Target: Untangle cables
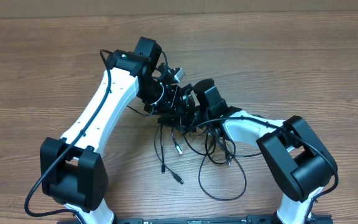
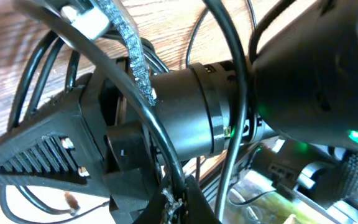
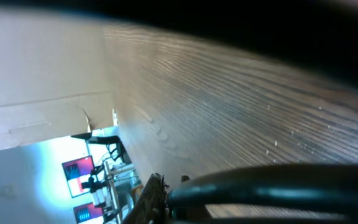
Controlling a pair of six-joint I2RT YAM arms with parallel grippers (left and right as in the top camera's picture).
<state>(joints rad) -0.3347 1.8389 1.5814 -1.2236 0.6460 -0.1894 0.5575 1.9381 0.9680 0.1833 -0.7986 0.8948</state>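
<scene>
The cables (image 1: 188, 140) are thin black cords in a tangled heap at the table's middle, with plug ends (image 1: 178, 178) trailing toward the front. Both grippers meet above the heap's far edge. My left gripper (image 1: 165, 94) is shut on a black cable strand (image 2: 166, 155) that runs up from between its fingertips (image 2: 182, 200). My right gripper (image 1: 188, 104) sits right beside it, and its black wrist (image 2: 191, 112) fills the left wrist view. In the right wrist view a blurred black cable (image 3: 272, 180) lies against the fingertips (image 3: 166, 196), which look closed on it.
A long loop of cable (image 1: 225, 186) reaches toward the front right. The wooden table (image 1: 303, 56) runs on all sides. The left arm (image 1: 101, 106) and right arm (image 1: 260, 127) slant inward from the front edge. A white tag (image 2: 89, 18) hangs on a strand.
</scene>
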